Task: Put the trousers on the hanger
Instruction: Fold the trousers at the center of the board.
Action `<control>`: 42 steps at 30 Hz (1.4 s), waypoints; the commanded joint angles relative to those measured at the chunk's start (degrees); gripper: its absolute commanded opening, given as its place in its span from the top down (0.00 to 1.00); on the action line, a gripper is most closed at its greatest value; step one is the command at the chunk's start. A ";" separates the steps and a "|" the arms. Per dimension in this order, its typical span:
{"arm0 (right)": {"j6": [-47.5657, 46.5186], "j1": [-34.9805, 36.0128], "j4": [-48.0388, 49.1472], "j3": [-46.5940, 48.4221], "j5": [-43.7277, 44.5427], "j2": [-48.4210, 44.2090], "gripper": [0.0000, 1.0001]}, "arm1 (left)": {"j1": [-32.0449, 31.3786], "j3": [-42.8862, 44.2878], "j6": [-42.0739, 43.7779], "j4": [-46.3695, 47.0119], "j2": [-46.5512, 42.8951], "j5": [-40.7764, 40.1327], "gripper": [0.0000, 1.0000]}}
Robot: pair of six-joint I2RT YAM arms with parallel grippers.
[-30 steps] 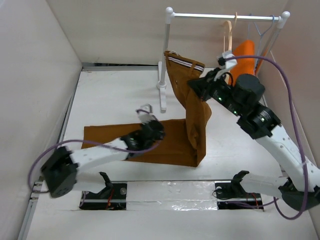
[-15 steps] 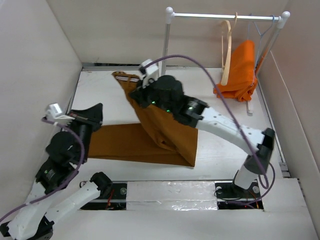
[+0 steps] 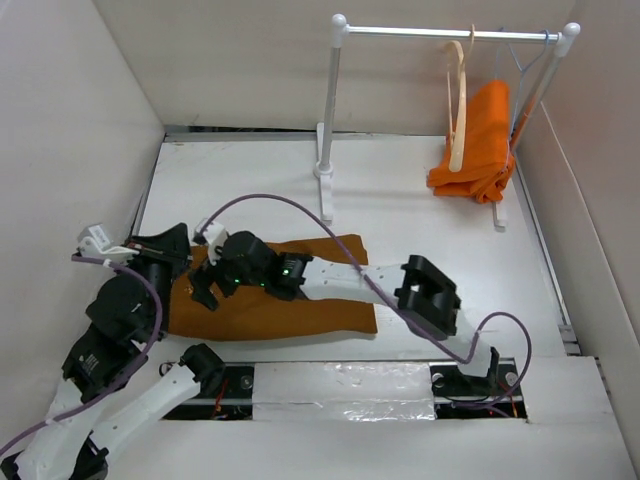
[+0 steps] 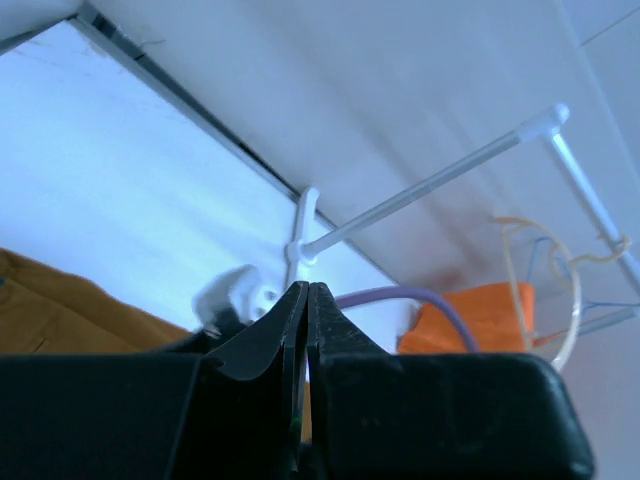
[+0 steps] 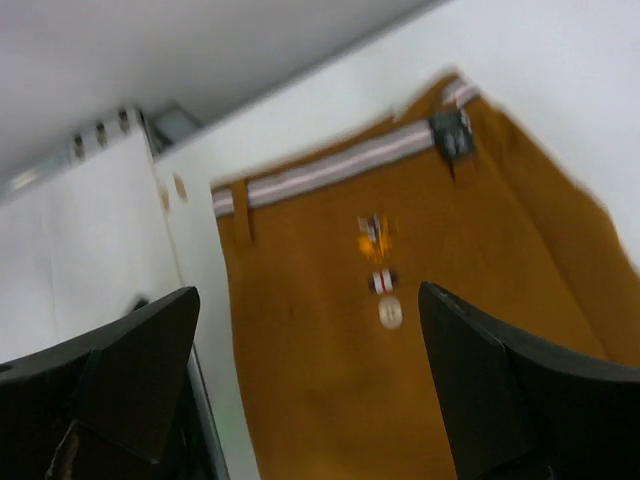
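Nearest, the left gripper [image 4: 305,300] sits with its fingers pressed together on nothing, tilted up toward the far wall, just at 9 o'clock of the trousers [image 3: 320,315]. Beside it the right gripper [image 5: 307,300] hangs over the striped waistband [image 5: 330,170], fingers spread apart and holding nothing; whether it touches cloth I cannot tell. The trousers lie flat on the table [image 3: 420,200], long axis running 9 to 3 o'clock, waistband at the 9 o'clock end. Farther off, at about 2 o'clock and well apart, the hanger [image 3: 455,110] hangs from the rail [image 3: 450,33] beside the orange garment [image 3: 485,130]. The right arm looks better placed to take the waistband.
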 commanded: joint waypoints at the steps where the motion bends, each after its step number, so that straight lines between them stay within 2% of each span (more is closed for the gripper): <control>1: 0.73 -4.15 11.94 -11.29 -0.20 -15.45 0.05 | 0.14 -4.90 -1.70 0.83 2.10 0.18 0.98; 2: 1.26 -5.03 15.44 -20.73 -0.02 -21.83 0.13 | 0.14 -6.13 -1.87 1.79 2.37 1.58 0.98; 3: 1.35 -5.74 17.39 -25.61 0.50 -25.03 0.21 | 0.14 -8.66 -2.14 2.76 2.63 2.46 0.97; 4: 1.44 -7.14 19.85 -30.18 0.86 -28.20 0.32 | 0.14 -10.08 -2.05 5.46 3.33 3.51 0.97; 5: 1.53 -7.67 20.74 -34.67 0.95 -34.14 0.59 | 0.14 -11.75 -1.88 7.14 3.77 6.13 0.97; 6: 1.44 -8.20 21.62 -43.07 3.91 -36.90 0.74 | 0.14 -14.72 -1.70 8.73 4.56 7.47 0.96; 8: 1.79 -9.52 22.16 -50.50 5.51 -41.65 0.95 | 0.14 -17.29 -1.87 12.60 8.41 11.67 0.95; 9: 2.14 -9.52 22.50 -53.93 6.56 -45.50 0.98 | 0.14 -19.56 -2.05 13.83 10.09 13.18 0.95; 10: 2.75 -10.31 22.86 -60.40 7.18 -47.02 0.99 | 0.14 -20.80 -2.05 17.58 11.67 15.02 0.95; 14: 6.52 -12.50 24.34 -73.62 7.90 -52.65 1.00 | -1.00 -25.55 -1.79 29.36 23.69 25.21 0.92; 19: 9.08 -14.35 28.75 -83.66 7.98 -53.37 1.00 | -6.80 -25.30 -1.61 35.01 38.28 26.20 0.91; 23: 11.63 -16.99 30.32 -87.62 8.77 -52.49 1.00 | -6.80 -24.86 -2.40 38.01 47.62 25.59 0.91; 25: 12.33 -18.13 30.59 -89.46 8.51 -52.75 1.00 | -4.88 -25.21 -3.19 39.32 51.31 24.36 0.91; 31: 14.80 -18.66 30.86 -94.91 10.09 -55.47 1.00 | 4.95 -28.02 -3.20 44.68 55.89 22.25 0.92; 35: 14.63 -19.71 29.11 -96.24 10.18 -59.59 1.00 | 8.04 -27.76 -2.41 45.74 57.22 22.76 0.93; 40: 10.51 -20.33 17.96 -89.40 8.33 -69.69 1.00 | 5.33 -27.41 -0.74 47.33 53.71 24.71 0.93; 42: 5.85 -20.86 10.15 -82.55 11.47 -77.24 0.97 | 3.40 -27.06 -0.47 46.80 50.81 25.05 0.93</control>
